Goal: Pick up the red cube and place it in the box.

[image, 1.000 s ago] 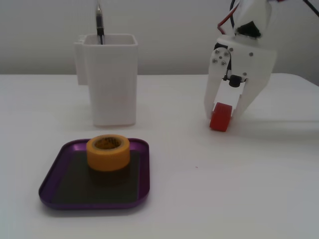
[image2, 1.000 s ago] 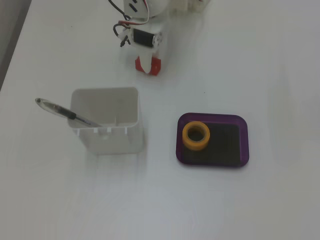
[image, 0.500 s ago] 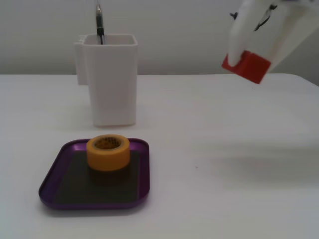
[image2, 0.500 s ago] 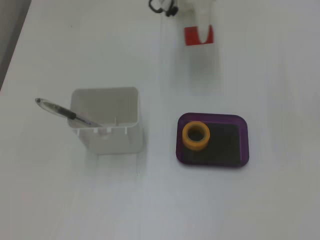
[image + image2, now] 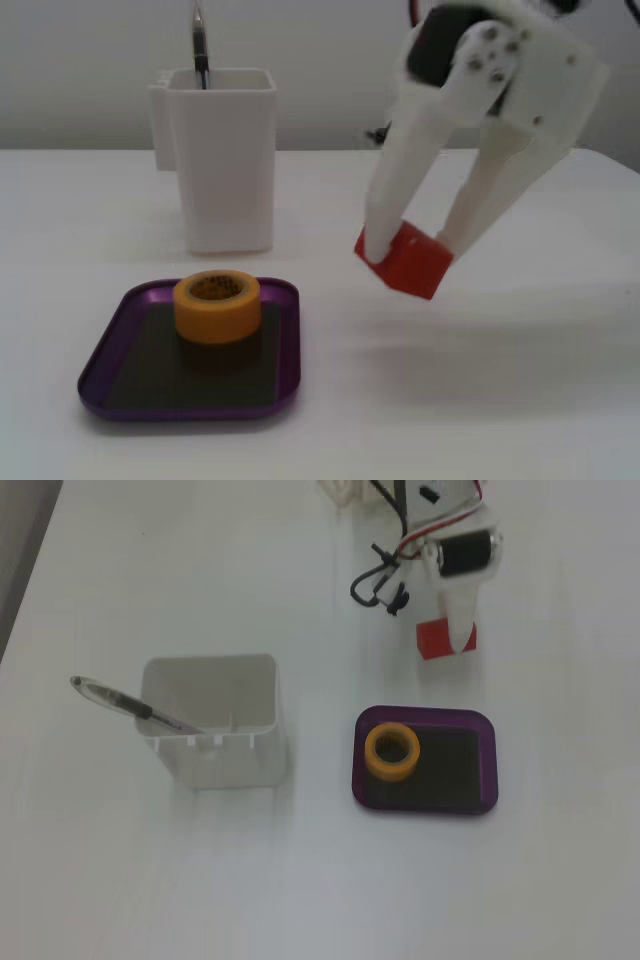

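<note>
- Red cube [image 5: 408, 262], small matte solid block, was clamped between the two white plastic fingers of the gripper [image 5: 410, 245], tilted, corner down, lifted clear of the white table [image 5: 520, 400] in the front fixed view.
- Gripper was closed on the cube; one finger on each side face.
- Box [image 5: 100, 360], shallow square tray with shiny purple rim and dark bottom, sat well apart to the left of the cube in that view; in the top-down fixed view the cube [image 5: 434, 640] was above the box [image 5: 425, 806], just beyond its far edge.
- Yellow tape roll [image 5: 217, 306] lay inside the box, at its back-left part.
- Tall white rectangular container [image 5: 222, 160] holding a pen [image 5: 135, 709] stood behind the box.
- Progress: pick looked done; carry over the box and release remained, judged roughly halfway.
- Hidden: top-down view covered part of the cube with the gripper; arm base cut off; fingertip contact blurred in front view.
</note>
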Motion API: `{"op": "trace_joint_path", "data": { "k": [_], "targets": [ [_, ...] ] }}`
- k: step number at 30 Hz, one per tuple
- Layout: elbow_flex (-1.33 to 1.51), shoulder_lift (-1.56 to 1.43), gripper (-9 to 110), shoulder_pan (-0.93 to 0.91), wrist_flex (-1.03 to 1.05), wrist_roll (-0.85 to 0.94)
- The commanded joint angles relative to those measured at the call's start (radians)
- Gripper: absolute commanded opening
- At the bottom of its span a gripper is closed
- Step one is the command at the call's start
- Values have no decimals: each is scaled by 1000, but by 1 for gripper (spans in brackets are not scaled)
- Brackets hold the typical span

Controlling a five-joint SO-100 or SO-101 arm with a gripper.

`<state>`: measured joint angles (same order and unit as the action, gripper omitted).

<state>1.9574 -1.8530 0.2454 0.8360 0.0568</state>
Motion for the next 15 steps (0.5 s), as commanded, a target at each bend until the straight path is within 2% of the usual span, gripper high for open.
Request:
{"op": "trace_joint_path", "data": {
  "k": [1, 15],
  "targets": [
    [-176, 150, -1, 9, -28, -11],
    [-660, 580, -1, 3, -26, -9]
  ]
}}
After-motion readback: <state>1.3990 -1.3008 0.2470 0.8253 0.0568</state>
